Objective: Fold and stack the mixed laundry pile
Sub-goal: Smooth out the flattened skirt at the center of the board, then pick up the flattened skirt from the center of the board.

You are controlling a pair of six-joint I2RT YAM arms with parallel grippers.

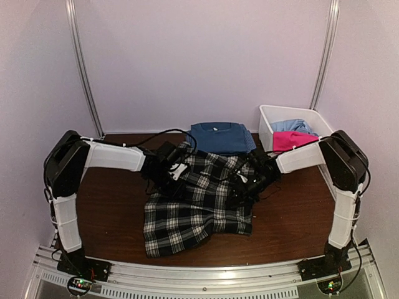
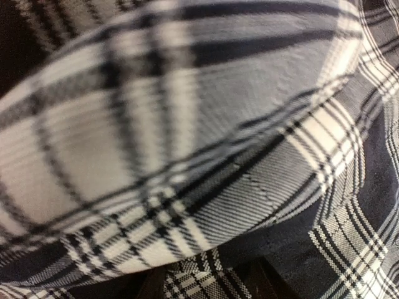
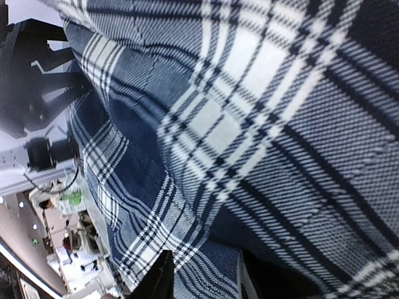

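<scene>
dark blue T-shirt (image 1: 221, 137) folded at far edge of desk (image 1: 112, 212), one done. plaid shirt (image 1: 199, 208) mid-desk, rumpled. left end effector (image 1: 168, 167) and right end effector (image 1: 248, 180) over its middle (cloth fills wrist views, can't tell grip). pink piece (image 1: 290, 140) and pale blue piece (image 1: 293, 126) wait in bin (image 1: 267, 119).

The plaid shirt (image 3: 262, 124) fills the frame, its cloth between the fingers of the right claw (image 3: 201, 280) at six o'clock; a dark arm (image 3: 31, 68) shows at ten.
</scene>
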